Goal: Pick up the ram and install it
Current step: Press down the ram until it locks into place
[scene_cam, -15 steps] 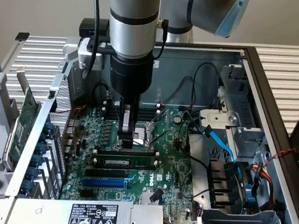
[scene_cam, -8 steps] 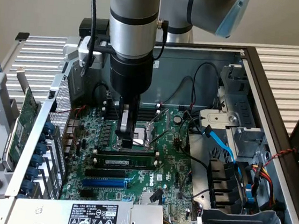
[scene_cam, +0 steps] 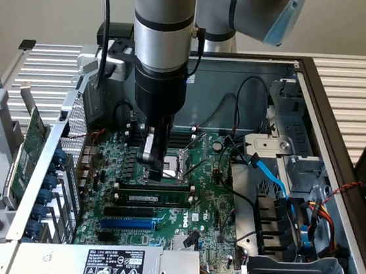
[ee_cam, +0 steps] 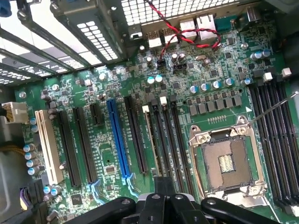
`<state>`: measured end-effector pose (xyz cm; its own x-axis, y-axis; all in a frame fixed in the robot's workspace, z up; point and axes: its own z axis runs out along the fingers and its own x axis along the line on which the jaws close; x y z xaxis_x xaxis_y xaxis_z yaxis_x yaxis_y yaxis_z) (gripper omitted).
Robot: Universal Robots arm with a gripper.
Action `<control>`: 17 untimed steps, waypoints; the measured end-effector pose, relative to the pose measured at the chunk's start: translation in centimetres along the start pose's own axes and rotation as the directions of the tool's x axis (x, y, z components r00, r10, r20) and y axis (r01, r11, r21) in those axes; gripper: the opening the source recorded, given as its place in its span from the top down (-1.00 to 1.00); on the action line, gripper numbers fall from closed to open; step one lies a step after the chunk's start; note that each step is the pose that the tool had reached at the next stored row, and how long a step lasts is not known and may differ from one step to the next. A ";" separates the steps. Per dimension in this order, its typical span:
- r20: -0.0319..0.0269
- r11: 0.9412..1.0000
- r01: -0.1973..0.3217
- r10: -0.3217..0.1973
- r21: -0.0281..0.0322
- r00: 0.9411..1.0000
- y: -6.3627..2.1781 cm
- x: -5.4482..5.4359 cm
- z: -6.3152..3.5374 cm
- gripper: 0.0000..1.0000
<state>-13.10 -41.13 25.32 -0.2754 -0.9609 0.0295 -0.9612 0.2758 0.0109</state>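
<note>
My open grey metal computer case (scene_cam: 320, 93) fills the exterior view, its green motherboard (scene_cam: 207, 212) at centre. The long narrow green ram stick (scene_cam: 156, 197) sits in a black slot below my claw (scene_cam: 154, 171), whose opening I cannot tell.

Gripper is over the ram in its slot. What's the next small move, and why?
Probably a short, straight push down. The ram stands on edge in a slot beside the CPU socket, with the gripper right above its middle. Whether the slot's end latches have closed cannot be told, so seating looks unconfirmed.
</note>
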 end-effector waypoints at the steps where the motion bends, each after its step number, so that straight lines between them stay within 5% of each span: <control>1: 0.000 1.000 -0.017 0.017 -0.001 1.000 0.00 0.0 0.00 0.79; 9: 0.000 0.992 -0.128 0.128 -0.004 0.992 0.00 0.0 0.00 0.79; 17: 0.000 0.967 -0.253 0.253 -0.008 0.967 0.00 0.0 0.00 0.79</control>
<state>-13.10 -41.13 25.32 -0.5098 -0.8597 0.0310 -0.8599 0.5103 0.0111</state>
